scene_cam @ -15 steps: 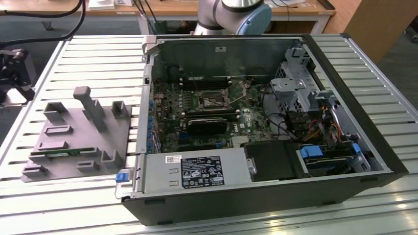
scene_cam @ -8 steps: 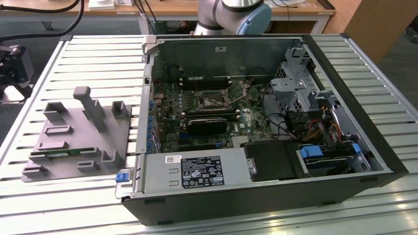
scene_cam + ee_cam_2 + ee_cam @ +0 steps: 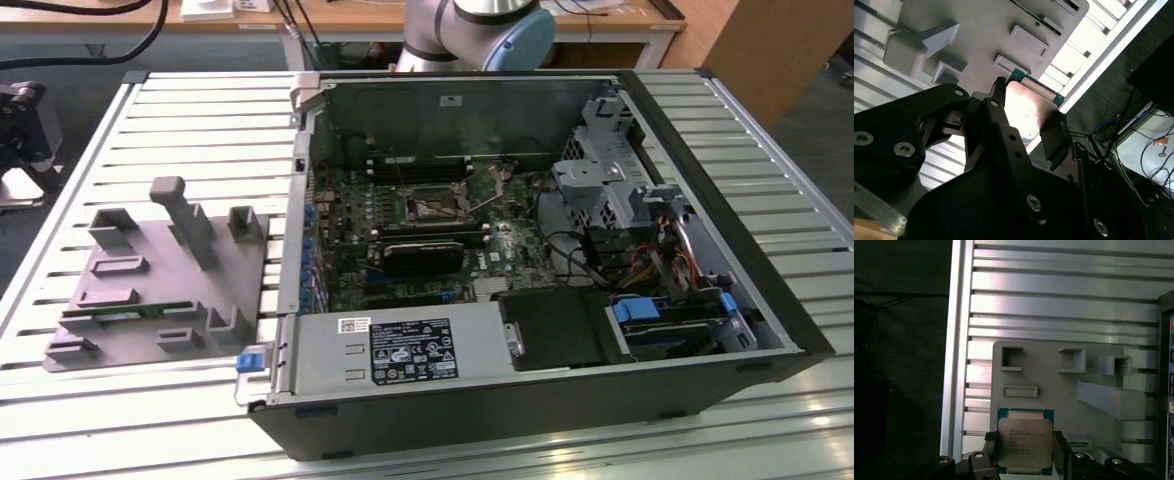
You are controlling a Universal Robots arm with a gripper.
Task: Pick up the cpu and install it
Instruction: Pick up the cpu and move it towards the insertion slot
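A robot gripper [image 3: 1025, 454] holds the cpu [image 3: 1025, 439], a small flat square chip with a silvery metal top on a green board. In the first wrist view, two black fingers [image 3: 990, 452] press on opposite side edges of the chip, so the jaws are closed only to the chip's width. The chip lies flat and level between them, metal plate towards the camera.

The cpu hangs over one end of a grey tray [image 3: 1054, 390] with moulded slots, which sits on a slatted metal table [image 3: 1054, 310]. It looks lifted clear of the tray, though how high is hard to judge.

In the exterior view, an open case [image 3: 534, 420] lies beside the tray, with the bare socket [image 3: 434, 210] on its board.

The chip is probably light and rigid, but smooth-sided, and its underside contacts are likely delicate. The edges are the safe place to grip, as here, with gentle pressure and no tilt.
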